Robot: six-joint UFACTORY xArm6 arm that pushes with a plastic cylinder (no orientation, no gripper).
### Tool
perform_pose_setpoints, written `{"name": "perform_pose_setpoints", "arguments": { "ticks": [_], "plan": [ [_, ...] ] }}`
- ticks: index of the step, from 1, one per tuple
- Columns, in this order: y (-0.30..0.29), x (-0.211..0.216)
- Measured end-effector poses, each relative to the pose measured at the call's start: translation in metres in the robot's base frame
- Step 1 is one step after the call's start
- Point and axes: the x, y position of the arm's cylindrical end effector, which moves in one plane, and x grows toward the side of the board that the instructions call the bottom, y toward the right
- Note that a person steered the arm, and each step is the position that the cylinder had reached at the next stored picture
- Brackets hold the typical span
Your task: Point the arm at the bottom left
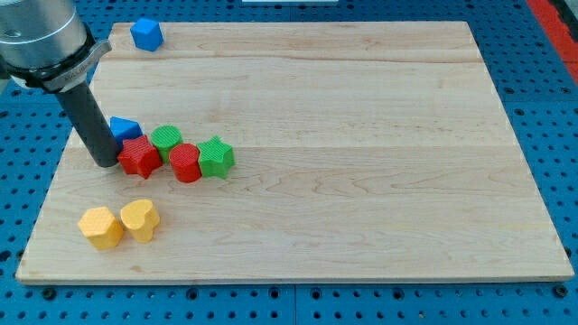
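My tip (107, 162) rests on the wooden board (361, 181) at the view's left, just left of a red star block (139, 156). A blue block (125, 127) lies right behind the rod, partly hidden by it. A green round block (166, 138), a red round block (185, 162) and a green star block (216, 156) cluster to the right of the red star. Two yellow blocks lie below my tip, near the bottom left: a hexagon-like one (100, 227) and a heart-like one (140, 219).
A blue cube sits at the board's top left corner. The board lies on a blue perforated table (560, 108). The arm's grey body (41, 41) fills the view's top left.
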Motion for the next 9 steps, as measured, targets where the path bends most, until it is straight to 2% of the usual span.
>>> {"name": "perform_pose_setpoints", "arguments": {
  "ticks": [4, 5, 6, 8, 9],
  "plan": [
    [0.040, 0.000],
    [0.013, 0.003],
    [-0.031, 0.023],
    [-0.075, 0.077],
    [-0.078, 0.116]
  ]
}}
